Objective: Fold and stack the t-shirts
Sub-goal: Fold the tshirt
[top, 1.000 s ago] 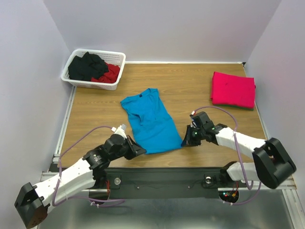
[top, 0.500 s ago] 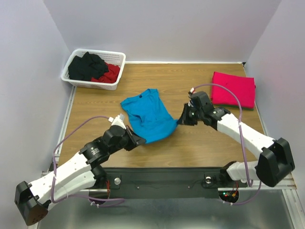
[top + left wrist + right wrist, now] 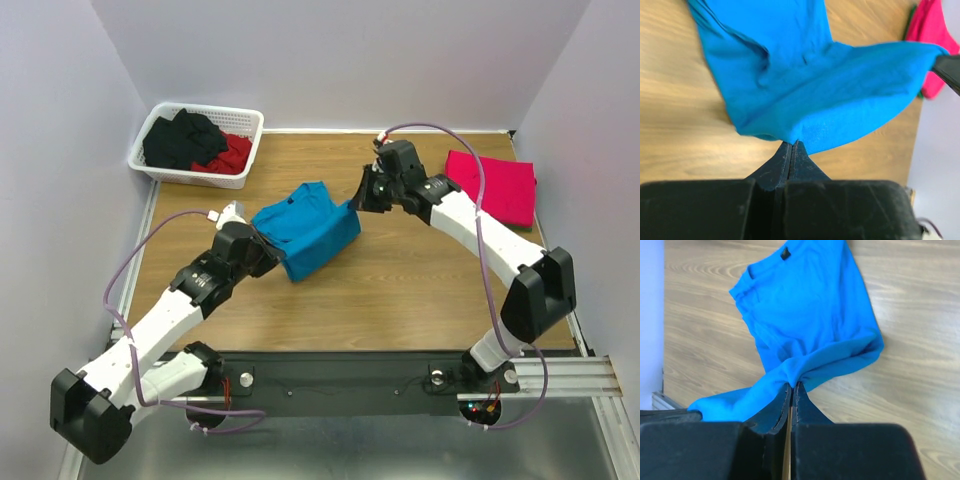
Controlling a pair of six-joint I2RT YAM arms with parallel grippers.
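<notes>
The red shirt (image 3: 490, 188) is lying folded at two o'clock; left fingers (image 3: 784, 162) and right fingers (image 3: 776, 410) are pinching the half-folded blue shirt (image 3: 305, 228); stacking is pending.

Table (image 3: 420, 290), far left corner: basket (image 3: 192, 178), clothes (image 3: 185, 138) inside. Far right: folded t-shirt (image 3: 492, 186). Centre, between them: second t-shirt (image 3: 305, 228).

I've got the top camera looking down from high behind both arm bases, covering the whole light-brown wooden table (image 3: 420, 300). Each wrist camera sits close, sighting past the left gripper (image 3: 792, 144) and right gripper (image 3: 791, 386) from opposite sides. All three share the bright turquoise-blue cloth t-shirt (image 3: 305, 228).
</notes>
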